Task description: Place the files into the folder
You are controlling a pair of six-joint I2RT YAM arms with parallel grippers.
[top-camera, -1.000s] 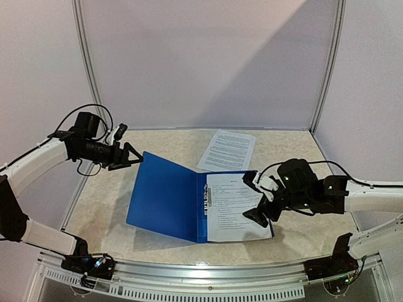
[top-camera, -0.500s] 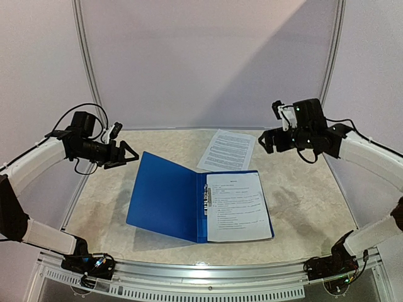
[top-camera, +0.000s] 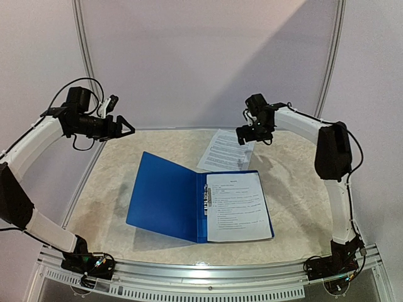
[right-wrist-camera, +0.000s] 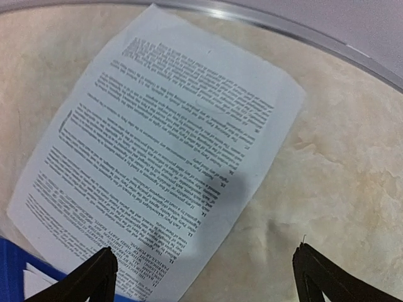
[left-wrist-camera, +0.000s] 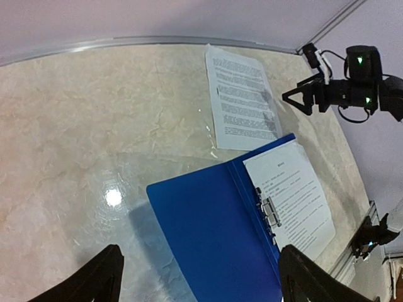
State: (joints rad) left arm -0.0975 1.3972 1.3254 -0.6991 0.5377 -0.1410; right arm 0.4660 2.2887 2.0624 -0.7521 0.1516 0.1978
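The blue folder (top-camera: 165, 196) lies open in the middle of the table, with its metal clip (top-camera: 207, 200) at the spine. A printed sheet (top-camera: 238, 206) lies on its right half; I cannot tell whether more sheets lie under it. Another printed sheet (top-camera: 227, 150) lies loose on the table behind the folder. My right gripper (top-camera: 244, 134) hangs open above this loose sheet (right-wrist-camera: 164, 145), not touching it. My left gripper (top-camera: 128, 128) is open and empty, held high over the table's left side, looking down on the folder (left-wrist-camera: 214, 233) and both sheets.
The beige marble tabletop (top-camera: 296, 189) is closed in by pale booth walls and a metal rim (right-wrist-camera: 283, 28) along the back. A metal rail (top-camera: 201, 277) runs along the front edge by the arm bases.
My right arm has left the folder's right page, swinging back to above the loose sheet. My left arm has risen a little. The papers and folder have not moved.
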